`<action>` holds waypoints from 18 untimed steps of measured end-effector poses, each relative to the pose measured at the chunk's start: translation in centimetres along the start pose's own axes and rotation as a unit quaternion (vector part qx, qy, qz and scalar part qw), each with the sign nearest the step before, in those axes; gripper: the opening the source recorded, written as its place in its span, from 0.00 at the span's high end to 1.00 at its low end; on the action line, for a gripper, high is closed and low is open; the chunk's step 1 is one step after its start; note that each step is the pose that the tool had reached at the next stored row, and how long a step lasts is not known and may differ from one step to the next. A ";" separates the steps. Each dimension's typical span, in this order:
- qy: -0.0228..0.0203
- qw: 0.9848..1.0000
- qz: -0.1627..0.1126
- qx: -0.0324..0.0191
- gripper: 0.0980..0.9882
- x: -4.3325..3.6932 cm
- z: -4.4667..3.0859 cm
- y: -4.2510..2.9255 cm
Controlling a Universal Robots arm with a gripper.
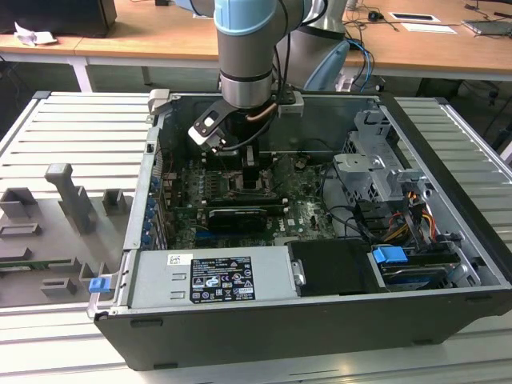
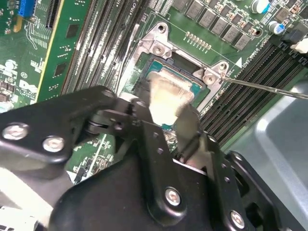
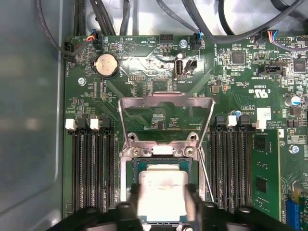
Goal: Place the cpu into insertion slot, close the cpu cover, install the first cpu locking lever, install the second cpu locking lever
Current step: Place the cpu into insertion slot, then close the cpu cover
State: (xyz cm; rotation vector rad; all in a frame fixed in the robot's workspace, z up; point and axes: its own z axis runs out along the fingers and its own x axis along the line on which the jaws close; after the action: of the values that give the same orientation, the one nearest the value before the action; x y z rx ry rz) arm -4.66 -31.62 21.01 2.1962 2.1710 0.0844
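Open case (image 1: 320, 324), cpu cover (image 3: 166, 101) raised, claw (image 3: 162, 201) open around cpu (image 3: 162, 185) at insertion slot (image 3: 127, 163)

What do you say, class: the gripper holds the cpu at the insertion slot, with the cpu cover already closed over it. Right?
The cpu cover is not closed: it stands open, swung up from the insertion slot, as the first wrist view shows. The gripper does not hold the cpu: it is open around it.

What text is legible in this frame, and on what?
Little reads reliably.
Label on power supply: print too small to read.
Motherboard markings: UL mark legible, the rest too small to read.
CPU top: faint print, unreadable.
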 end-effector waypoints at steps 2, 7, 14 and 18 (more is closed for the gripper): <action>0.000 1.000 0.000 0.000 0.71 -0.11 -0.01 0.00; 0.000 1.000 0.000 0.000 0.99 -0.27 -0.19 0.02; 0.000 1.000 0.000 0.000 0.99 -0.27 -0.29 0.02; 0.000 1.000 0.000 0.003 0.99 -0.32 -0.37 0.57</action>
State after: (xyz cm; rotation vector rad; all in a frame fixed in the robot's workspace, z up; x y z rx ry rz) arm -4.12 -31.95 21.43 2.1997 2.1744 0.0767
